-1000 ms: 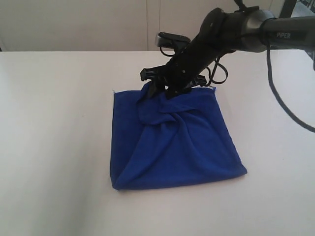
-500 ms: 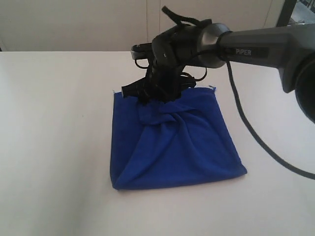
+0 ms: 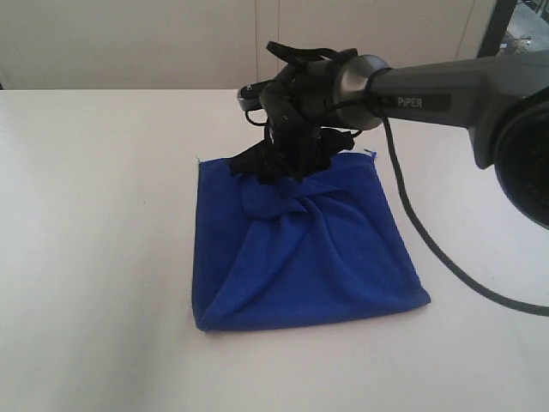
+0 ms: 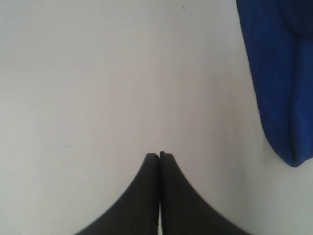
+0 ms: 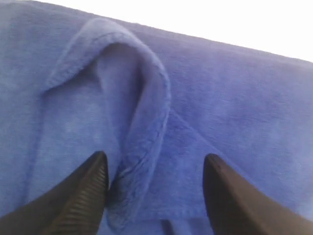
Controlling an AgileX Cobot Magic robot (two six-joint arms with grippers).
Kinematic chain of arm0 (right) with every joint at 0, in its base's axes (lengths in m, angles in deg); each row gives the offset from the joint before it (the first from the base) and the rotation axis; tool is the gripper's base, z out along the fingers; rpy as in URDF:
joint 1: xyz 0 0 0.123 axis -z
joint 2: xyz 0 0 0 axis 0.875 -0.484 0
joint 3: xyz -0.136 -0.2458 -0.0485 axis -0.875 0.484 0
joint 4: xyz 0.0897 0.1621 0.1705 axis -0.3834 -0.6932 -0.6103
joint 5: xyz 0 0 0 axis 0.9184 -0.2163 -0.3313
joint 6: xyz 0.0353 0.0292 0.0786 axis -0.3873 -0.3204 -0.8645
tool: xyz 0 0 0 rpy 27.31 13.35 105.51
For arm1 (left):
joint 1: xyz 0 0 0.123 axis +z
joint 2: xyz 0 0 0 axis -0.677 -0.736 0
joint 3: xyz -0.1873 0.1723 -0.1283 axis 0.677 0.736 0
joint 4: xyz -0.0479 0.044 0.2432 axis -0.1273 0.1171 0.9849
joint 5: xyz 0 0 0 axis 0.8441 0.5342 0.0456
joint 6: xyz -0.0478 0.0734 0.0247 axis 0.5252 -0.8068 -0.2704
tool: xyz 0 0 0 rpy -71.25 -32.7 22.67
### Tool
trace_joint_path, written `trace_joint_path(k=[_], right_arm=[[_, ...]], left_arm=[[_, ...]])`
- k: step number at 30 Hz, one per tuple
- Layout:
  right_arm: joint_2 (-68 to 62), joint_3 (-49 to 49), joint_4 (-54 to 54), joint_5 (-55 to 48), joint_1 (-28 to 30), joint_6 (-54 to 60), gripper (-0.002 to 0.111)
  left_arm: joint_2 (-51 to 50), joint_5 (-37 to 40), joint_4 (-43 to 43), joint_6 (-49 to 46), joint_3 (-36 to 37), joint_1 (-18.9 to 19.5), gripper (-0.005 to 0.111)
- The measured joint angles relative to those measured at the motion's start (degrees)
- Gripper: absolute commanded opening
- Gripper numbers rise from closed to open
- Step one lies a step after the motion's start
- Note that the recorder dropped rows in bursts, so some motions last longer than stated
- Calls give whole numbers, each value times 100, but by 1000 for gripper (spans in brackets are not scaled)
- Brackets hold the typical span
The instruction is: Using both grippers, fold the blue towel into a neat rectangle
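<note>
Deep royal-blue microfibre towel [image 3: 304, 257] lies folded but rumpled on white table [image 3: 86, 257]. Black pincer right gripper [image 3: 283, 165] straddles twisted ridge at far edge, jaws spread, grasping nothing; left gripper [image 4: 160, 154] clenched empty beside towel. We judge: tidying fold; next, pinch loose hem squarely.

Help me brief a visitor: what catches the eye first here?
The blue towel, bunched into diagonal creases, lies on the white table. The right pincer stands open over a raised fold at its far edge in the exterior view. The left pincer is shut above bare table beside the towel.
</note>
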Motion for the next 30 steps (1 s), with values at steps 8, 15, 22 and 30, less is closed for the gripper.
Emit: trace_joint_path(k=[8,15,22,30], right_arm=[[82,0,248,-257,0,-147,55],[345,0,-244,-104,0,-147,55],[248,0,-458,113,-47,-147,55],[3,0,-445,113,-47,-147,55]], left_arm=[[0,0,0,0,0,0,0],[0,0,0,0,0,0,0],[0,0,0,0,0,0,0],[0,0,0,0,0,0,0]])
